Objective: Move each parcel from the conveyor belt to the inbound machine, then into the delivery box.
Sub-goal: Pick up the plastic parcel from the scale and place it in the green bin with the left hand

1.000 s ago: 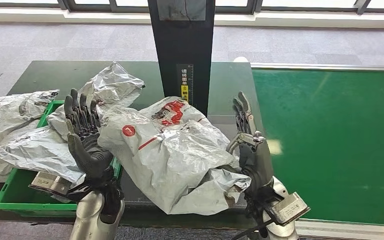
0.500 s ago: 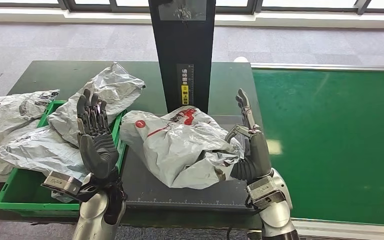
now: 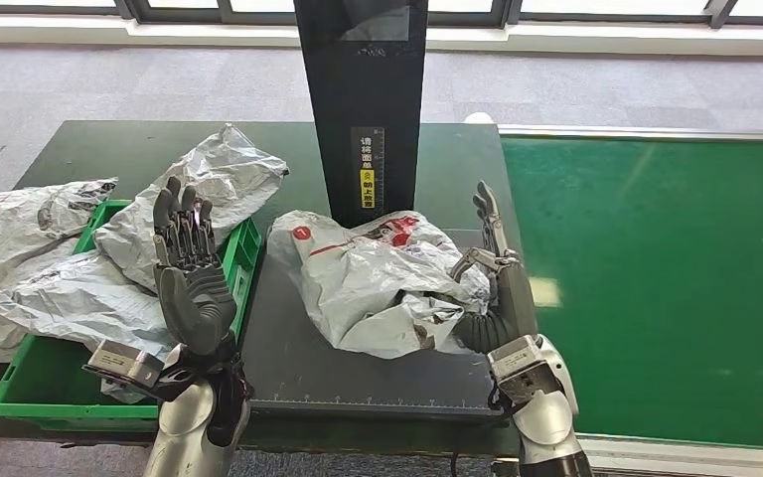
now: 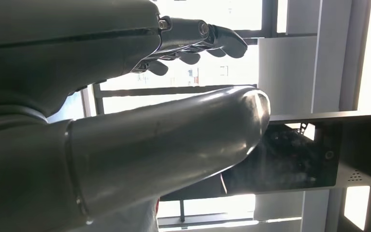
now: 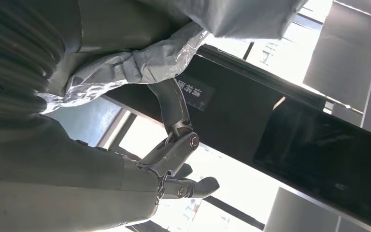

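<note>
Parcel (image 3: 378, 278) lies at frame center on the machine's dark plate (image 3: 298, 368); my right hand (image 3: 492, 288) rests against it, fingers spread. My left hand (image 3: 191, 273) hovers empty, fingers wide.

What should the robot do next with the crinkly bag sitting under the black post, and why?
Probably turn the parcel over with the right hand. The parcel lies on the dark platform below the black post, the right hand touches its right side, and the left hand is open and apart from it. Turning it over likely needs only the right hand.
</note>
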`<control>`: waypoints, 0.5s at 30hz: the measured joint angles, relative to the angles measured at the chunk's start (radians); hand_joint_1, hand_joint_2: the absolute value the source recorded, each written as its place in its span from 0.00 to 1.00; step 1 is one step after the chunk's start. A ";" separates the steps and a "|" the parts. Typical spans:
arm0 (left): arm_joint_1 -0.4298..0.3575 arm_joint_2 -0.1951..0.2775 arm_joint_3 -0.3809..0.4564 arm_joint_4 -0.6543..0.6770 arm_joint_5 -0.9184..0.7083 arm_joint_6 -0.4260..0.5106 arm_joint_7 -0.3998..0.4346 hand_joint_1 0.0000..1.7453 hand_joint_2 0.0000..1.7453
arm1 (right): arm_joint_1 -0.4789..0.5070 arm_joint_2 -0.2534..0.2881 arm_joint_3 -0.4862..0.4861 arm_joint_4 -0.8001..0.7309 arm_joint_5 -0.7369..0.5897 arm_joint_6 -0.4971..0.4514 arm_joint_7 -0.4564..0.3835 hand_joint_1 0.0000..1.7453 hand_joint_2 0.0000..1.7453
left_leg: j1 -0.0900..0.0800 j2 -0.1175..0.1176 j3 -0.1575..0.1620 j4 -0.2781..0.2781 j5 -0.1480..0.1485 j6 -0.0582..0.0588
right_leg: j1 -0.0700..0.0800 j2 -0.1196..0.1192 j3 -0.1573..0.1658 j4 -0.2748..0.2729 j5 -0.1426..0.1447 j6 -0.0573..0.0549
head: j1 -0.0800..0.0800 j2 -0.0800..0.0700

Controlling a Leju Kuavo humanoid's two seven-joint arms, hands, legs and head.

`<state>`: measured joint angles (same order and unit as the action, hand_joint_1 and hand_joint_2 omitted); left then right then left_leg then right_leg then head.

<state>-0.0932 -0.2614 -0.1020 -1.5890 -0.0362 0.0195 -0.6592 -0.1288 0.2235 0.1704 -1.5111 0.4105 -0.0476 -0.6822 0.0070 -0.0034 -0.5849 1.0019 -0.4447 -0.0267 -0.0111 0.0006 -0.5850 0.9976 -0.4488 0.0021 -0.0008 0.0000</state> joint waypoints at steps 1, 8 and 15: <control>0.000 0.000 0.000 0.000 0.000 0.000 0.000 0.00 0.00 | 0.000 0.000 0.000 0.002 0.000 0.000 0.000 0.00 1.00 | 0.000 0.000 0.000 0.000 0.000 0.000 | 0.000 0.000 0.000 0.000 0.000 0.000 | 0.000 0.000; 0.000 0.000 0.000 0.003 0.000 0.000 0.006 0.00 0.00 | -0.013 0.000 -0.007 0.054 0.146 -0.096 0.134 0.00 0.00 | 0.000 0.000 0.000 0.000 0.000 0.000 | 0.000 0.000 0.001 0.000 0.000 0.000 | 0.000 0.000; 0.000 -0.001 -0.001 0.011 0.001 -0.003 0.018 0.00 0.00 | -0.059 0.002 -0.058 0.402 0.763 -0.361 0.628 0.00 0.00 | 0.000 -0.001 -0.002 0.000 0.002 0.001 | 0.000 -0.002 -0.001 0.000 0.002 -0.001 | 0.000 0.000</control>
<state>-0.0934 -0.2621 -0.1026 -1.5783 -0.0352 0.0160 -0.6416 -0.1883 0.2251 0.1129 -1.1093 1.1739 -0.4089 -0.0541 0.0070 -0.0041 -0.5864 1.0020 -0.4429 -0.0252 -0.0113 -0.0010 -0.5858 0.9975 -0.4472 0.0014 -0.0008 0.0000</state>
